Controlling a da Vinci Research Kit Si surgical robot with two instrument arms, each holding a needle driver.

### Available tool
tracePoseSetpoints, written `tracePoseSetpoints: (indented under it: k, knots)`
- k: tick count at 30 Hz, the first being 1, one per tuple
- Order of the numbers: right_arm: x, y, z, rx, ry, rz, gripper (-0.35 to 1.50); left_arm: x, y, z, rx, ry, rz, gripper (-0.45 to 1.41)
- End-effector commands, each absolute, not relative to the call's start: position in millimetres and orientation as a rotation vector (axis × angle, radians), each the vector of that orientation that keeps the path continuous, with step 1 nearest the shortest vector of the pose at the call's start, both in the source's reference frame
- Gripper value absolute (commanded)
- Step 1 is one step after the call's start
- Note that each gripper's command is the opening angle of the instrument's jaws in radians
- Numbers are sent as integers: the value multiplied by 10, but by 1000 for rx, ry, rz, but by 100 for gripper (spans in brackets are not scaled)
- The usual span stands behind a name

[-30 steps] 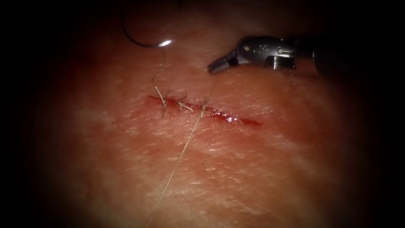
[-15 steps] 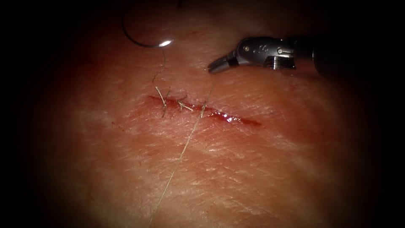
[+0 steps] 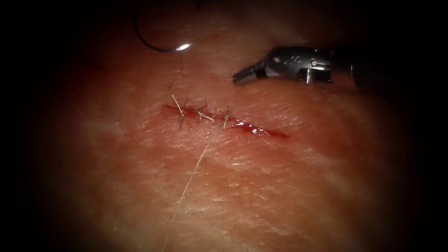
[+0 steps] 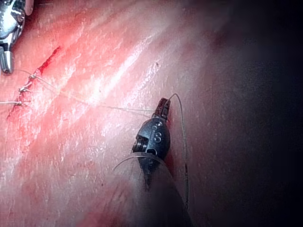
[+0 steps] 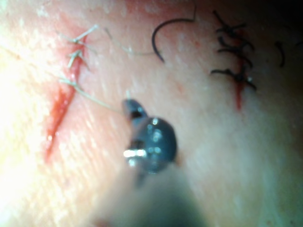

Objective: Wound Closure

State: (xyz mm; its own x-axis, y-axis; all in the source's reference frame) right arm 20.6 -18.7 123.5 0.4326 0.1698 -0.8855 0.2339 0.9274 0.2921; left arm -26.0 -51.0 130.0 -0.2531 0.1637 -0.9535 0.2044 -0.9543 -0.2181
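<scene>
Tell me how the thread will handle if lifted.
Likely floppy: the thread curves slackly across the tissue. Probably light, being hair-thin. Left tool and right tool each appear to grip it; the needle lies loose on the tissue.

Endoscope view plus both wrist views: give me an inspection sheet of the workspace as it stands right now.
Surface: tissue; the cut is open at its right end, with red fluid in it.
Job's things: needle lies free on the tissue above the cut's left end, not in the tissue; thread runs from the stitches.
Clutter: second cut with dark stitches.
Grippers: left tool shut on the thread; right tool shut on the thread, above the cut.
Cables: nothing seen.
Surroundings: nothing seen.
</scene>
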Motion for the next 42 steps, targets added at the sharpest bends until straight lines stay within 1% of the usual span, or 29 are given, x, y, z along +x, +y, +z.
tracePoseSetpoints:
  k: [1,5,6,7,8,10,15,20,21,25,26,27,28,30,32,33,34,37,40,42]
  knots:
    - [203,-197,1219,394,1182,21,-35,-268,-508,1298,1907,457,-2422,-45]
    - [199,-196,1203,371,1177,93,-33,-271,-491,1288,1911,433,-2429,-45]
    - [198,-194,1199,353,1168,122,15,-271,-484,1284,1912,424,-2427,-45]
    - [196,-186,1193,279,1152,228,105,-271,-474,1277,1913,407,-2429,-45]
    - [195,-182,1191,249,1147,273,123,-271,-467,1273,1913,395,-2430,-45]
    - [187,-165,1182,201,1163,383,140,-268,-454,1263,1914,377,-2428,-45]
    - [161,-143,1162,111,1113,547,145,-261,-430,1244,1901,328,-2433,-45]
    - [159,-148,1146,65,1075,602,148,-253,-411,1229,1873,276,-2452,-45]
    - [173,-166,1132,92,1111,594,145,-247,-394,1218,1842,231,-2475,-45]
    - [211,-193,1114,134,1165,571,135,-245,-375,1208,1813,198,-2494,-45]
    - [239,-208,1108,158,1203,547,118,-244,-369,1205,1807,182,-2494,-45]
    - [251,-214,1107,164,1214,532,113,-244,-366,1203,1797,181,-2498,-45]
    - [281,-224,1108,180,1218,503,113,-244,-363,1201,1776,175,-2503,-45]
    - [309,-232,1113,189,1222,468,110,-242,-360,1200,1761,174,-2511,-45]
    - [332,-238,1121,186,1223,438,106,-242,-357,1200,1743,164,-2518,-45]
    - [332,-238,1121,186,1223,438,106,-242,-357,1200,1743,164,-2518,-45]
    - [356,-243,1134,182,1221,404,106,-241,-355,1199,1719,161,-2520,-45]
    - [391,-253,1156,206,1212,340,105,-242,-346,1193,1698,152,-2511,-45]
    - [408,-262,1163,240,1210,286,101,-244,-337,1189,1686,147,-2499,-45]
    - [411,-264,1164,249,1210,271,99,-244,-332,1187,1680,150,-2498,-45]
